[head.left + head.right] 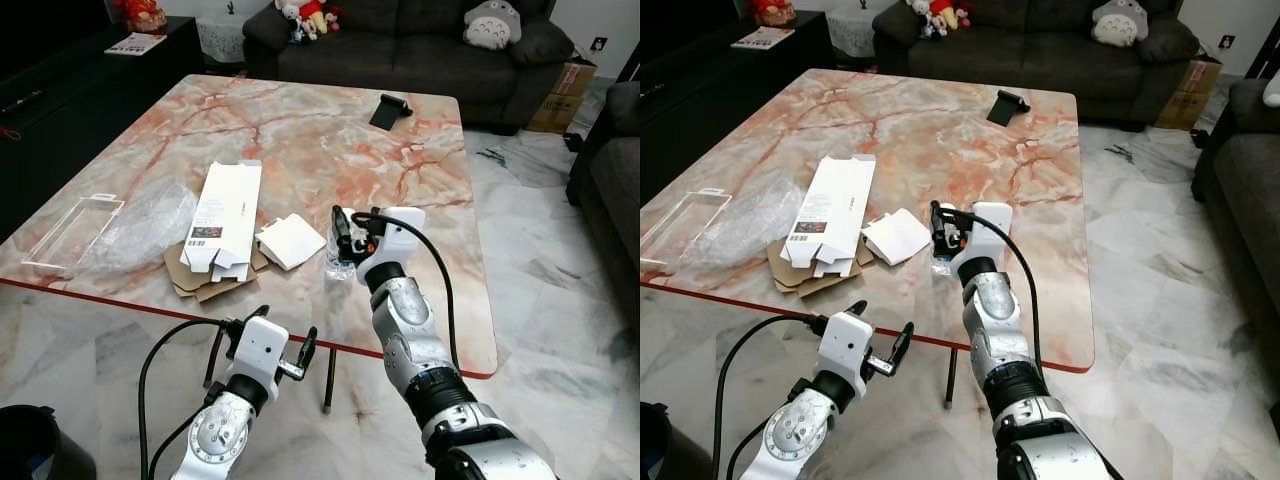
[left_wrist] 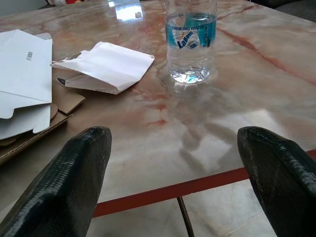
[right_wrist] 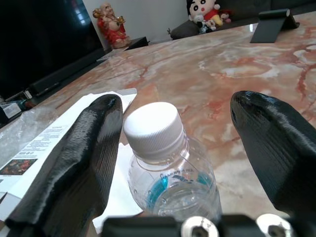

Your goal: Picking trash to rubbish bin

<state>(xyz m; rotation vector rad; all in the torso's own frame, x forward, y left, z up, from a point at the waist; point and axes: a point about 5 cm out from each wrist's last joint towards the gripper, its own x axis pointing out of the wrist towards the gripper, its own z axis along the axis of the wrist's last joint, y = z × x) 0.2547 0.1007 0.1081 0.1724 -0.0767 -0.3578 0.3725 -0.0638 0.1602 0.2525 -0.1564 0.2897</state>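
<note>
Left hand (image 1: 262, 345): spread wide, idle in front of tabletop (image 1: 420, 330) edge | right hand (image 3: 170, 148): wide, straddling upright water bottle (image 3: 170, 163), apparently for pickup | flattened boxes (image 1: 225, 225) beside, unclaimed

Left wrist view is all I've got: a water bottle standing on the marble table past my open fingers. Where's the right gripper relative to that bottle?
Observer: The right gripper is up at the water bottle, its open fingers on either side of the white cap, not closed on it.
Operator: What else is on the table beyond my frame?
Observer: A crumpled clear plastic wrap and a clear plastic tray lie toward the table's left edge.
Operator: Any bin nearby?
Observer: A dark round container stands on the floor to the robot's left, below the table edge; it may be the bin.
</note>
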